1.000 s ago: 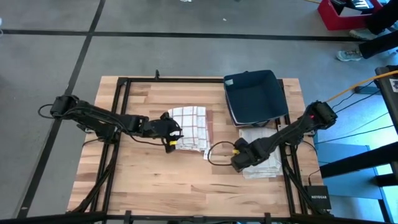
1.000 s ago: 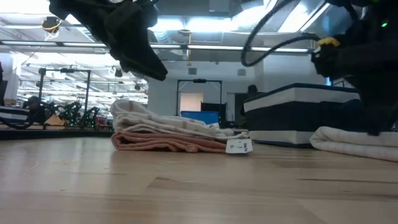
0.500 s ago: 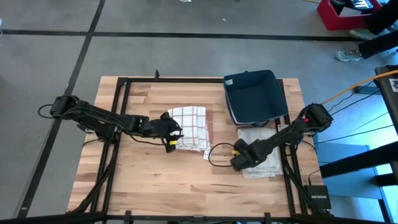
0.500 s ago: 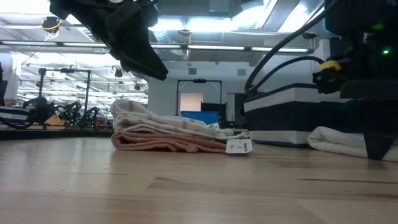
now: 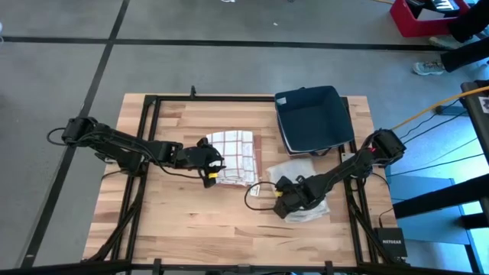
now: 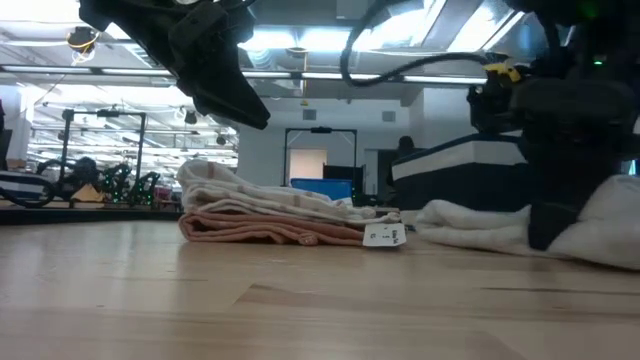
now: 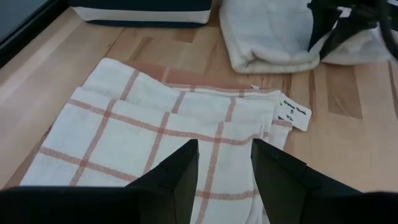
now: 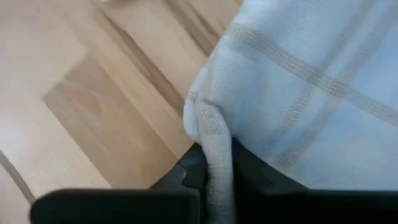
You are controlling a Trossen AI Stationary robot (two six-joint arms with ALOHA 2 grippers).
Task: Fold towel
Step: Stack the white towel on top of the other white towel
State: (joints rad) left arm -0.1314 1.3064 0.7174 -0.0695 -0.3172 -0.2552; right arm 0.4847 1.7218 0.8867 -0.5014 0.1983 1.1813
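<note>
My right hand [image 5: 281,207] is low over the bench [image 5: 191,221], just right of its middle, fingers pinched on a folded edge of the white towel [image 5: 304,187]. In the right wrist view that edge [image 8: 214,149] runs straight down between my fingers. The white towel lies bunched on the bench's right side, just in front of the dark bin [image 5: 312,118]. My left hand [image 5: 212,169] hovers over the near edge of the folded red-checked towel [image 5: 233,156] at mid-bench; its fingers [image 7: 180,177] stand partly apart with nothing between them. The checked towel's tag [image 7: 294,113] points toward the white towel; the two towels lie near each other, not touching. The bin sits at the back right.
</note>
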